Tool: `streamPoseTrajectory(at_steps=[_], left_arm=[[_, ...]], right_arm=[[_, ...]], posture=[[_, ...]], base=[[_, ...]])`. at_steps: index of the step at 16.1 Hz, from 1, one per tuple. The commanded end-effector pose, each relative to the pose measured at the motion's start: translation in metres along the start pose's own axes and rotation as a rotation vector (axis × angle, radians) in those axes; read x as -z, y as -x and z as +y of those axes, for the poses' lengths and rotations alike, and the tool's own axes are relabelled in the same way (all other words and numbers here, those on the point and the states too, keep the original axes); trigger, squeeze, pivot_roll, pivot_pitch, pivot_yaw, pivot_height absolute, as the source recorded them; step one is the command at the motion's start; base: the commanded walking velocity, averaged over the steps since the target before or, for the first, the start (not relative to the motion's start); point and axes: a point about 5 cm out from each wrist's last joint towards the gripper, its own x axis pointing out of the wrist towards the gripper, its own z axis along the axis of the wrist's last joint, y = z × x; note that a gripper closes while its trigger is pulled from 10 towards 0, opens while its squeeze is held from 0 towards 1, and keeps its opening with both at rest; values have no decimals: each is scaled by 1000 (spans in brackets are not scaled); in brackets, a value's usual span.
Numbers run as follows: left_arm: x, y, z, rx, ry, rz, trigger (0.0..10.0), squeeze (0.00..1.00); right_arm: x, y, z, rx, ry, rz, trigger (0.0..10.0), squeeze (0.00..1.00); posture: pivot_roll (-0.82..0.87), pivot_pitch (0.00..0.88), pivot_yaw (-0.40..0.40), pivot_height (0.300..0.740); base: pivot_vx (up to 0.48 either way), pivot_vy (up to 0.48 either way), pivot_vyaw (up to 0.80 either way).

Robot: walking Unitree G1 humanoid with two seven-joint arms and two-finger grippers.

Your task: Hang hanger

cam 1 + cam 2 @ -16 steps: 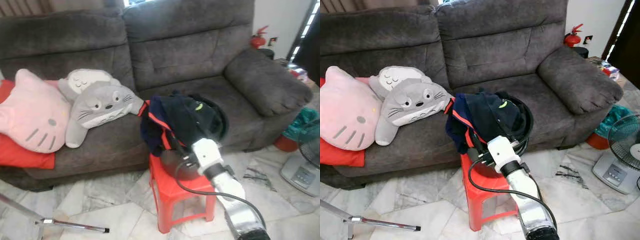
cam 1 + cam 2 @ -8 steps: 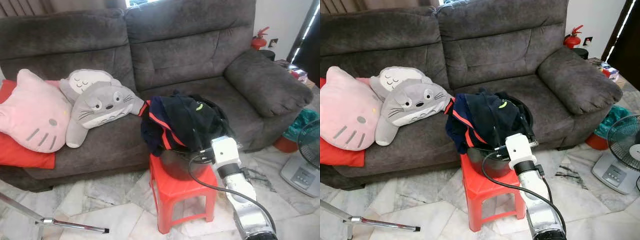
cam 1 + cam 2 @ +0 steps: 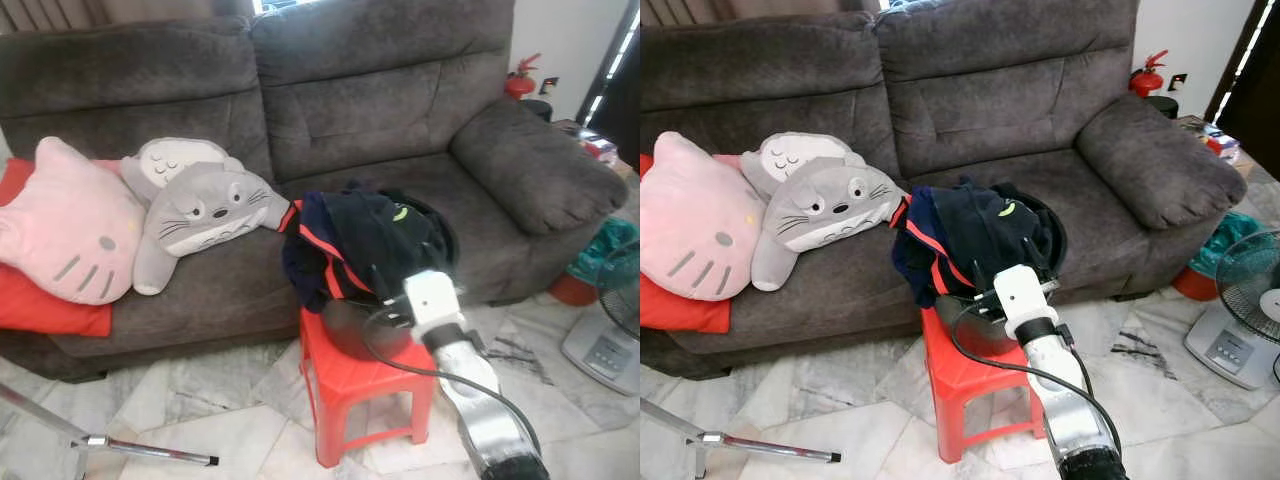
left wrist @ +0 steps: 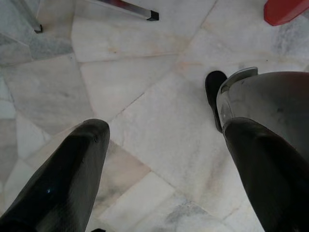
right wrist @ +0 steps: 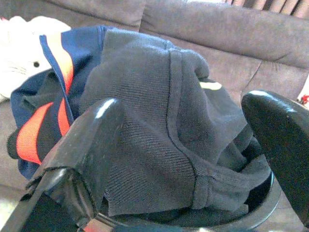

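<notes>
A pile of dark navy clothes (image 3: 360,240) with orange stripes fills a black basket (image 3: 348,330) that stands on a red plastic stool (image 3: 350,385) in front of the sofa. My right gripper (image 3: 1008,266) is open at the near side of the pile, its fingers (image 5: 91,145) spread around a dark knitted garment (image 5: 159,125) without closing on it. I can make out no hanger among the clothes. My left gripper (image 4: 164,130) hangs open over the marble floor, holding nothing.
A grey sofa (image 3: 380,100) carries a pink cat cushion (image 3: 65,225) and a grey plush toy (image 3: 205,205). A metal stand leg (image 3: 150,450) lies on the floor at lower left. A fan (image 3: 610,340) stands at right, a fire extinguisher (image 3: 520,78) behind.
My right arm swung right from the basket's front, then came back left a little toward the clothes. The pile and basket have not moved.
</notes>
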Motion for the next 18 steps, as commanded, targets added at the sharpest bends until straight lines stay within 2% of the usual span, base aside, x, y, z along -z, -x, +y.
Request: streamPoseTrajectory(at_steps=[1, 4, 8, 12, 15, 16, 18], left_arm=[[3, 1, 4, -9, 12, 12, 10000, 0], [3, 1, 4, -4, 7, 15, 10000, 0], [3, 1, 4, -3, 6, 15, 10000, 0], [2, 1, 3, -1, 6, 14, 10000, 0], [2, 0, 3, 0, 5, 14, 10000, 0], [2, 0, 3, 1, 4, 13, 10000, 0], [2, 0, 3, 3, 3, 13, 10000, 0]], right_arm=[[-3, -5, 5, -24, 0, 3, 10000, 0], [0, -3, 11, -73, -2, 23, 10000, 0], [-4, -3, 18, -139, -7, -2, 10000, 0], [-6, 3, 20, -154, 19, -1, 10000, 0], [0, 8, 16, -129, 31, 32, 10000, 0], [5, 10, 12, -99, 53, 70, 10000, 0], [12, 11, 5, -32, 39, 120, 10000, 0]], posture=[[-208, 0, 88, 740], [-210, 0, 89, 740], [-212, 0, 89, 740], [-216, 0, 90, 740], [-220, 0, 89, 740], [-221, 0, 90, 740], [-221, 0, 90, 740]], base=[[0, 0, 0], [0, 0, 0], [0, 0, 0], [0, 0, 0], [0, 0, 0], [0, 0, 0], [0, 0, 0]])
